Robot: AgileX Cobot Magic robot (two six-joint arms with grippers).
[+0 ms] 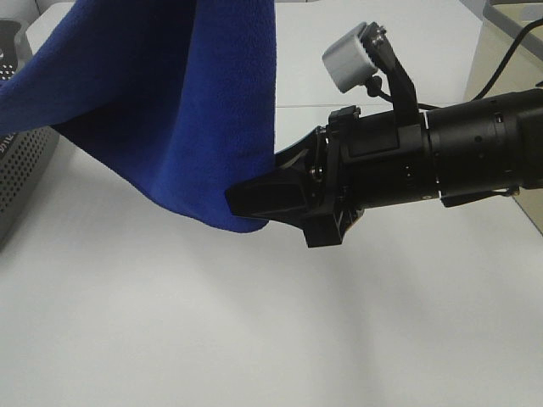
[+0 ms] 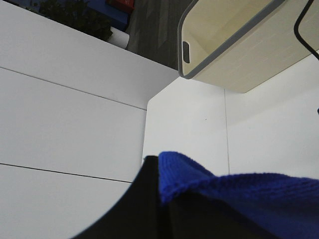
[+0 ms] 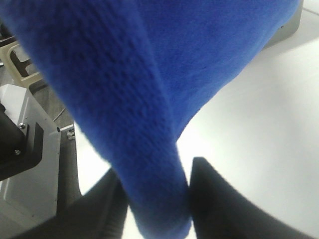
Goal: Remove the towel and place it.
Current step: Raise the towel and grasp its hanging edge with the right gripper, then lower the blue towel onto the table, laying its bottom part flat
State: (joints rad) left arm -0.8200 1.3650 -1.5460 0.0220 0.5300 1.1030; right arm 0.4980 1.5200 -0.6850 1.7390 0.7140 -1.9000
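Right gripper (image 1: pixel 244 203) is held level above the white table (image 1: pixel 254 339), with its jaws partly closed on a bunched fold of the towel (image 1: pixel 170 102). In the right wrist view the fold is seen to fill the gap between the jaws, and both fingers (image 3: pixel 219 209) are pressed against it. The lowest sag of the deep-blue cloth is located at the fingertips and just below them. From that point the towel is spread upward and away, beyond the fingertips, and is hung above the table. A grey perforated basket (image 1: pixel 21 161) is seen further out beyond the fingertips, on the far side of the towel, and is partly hidden by the cloth; whether the two are in contact cannot be determined. A grey camera housing (image 1: pixel 352 55) is mounted above the gripper's wrist. Left gripper (image 2: pixel 164 209) is not shown in the exterior view. In the left wrist view it is seen fully closed on an edge of the towel, the blue hem emerging between its black fingers. Beyond this gripper a cream bin (image 2: pixel 249 55) with a grey rim is visible.
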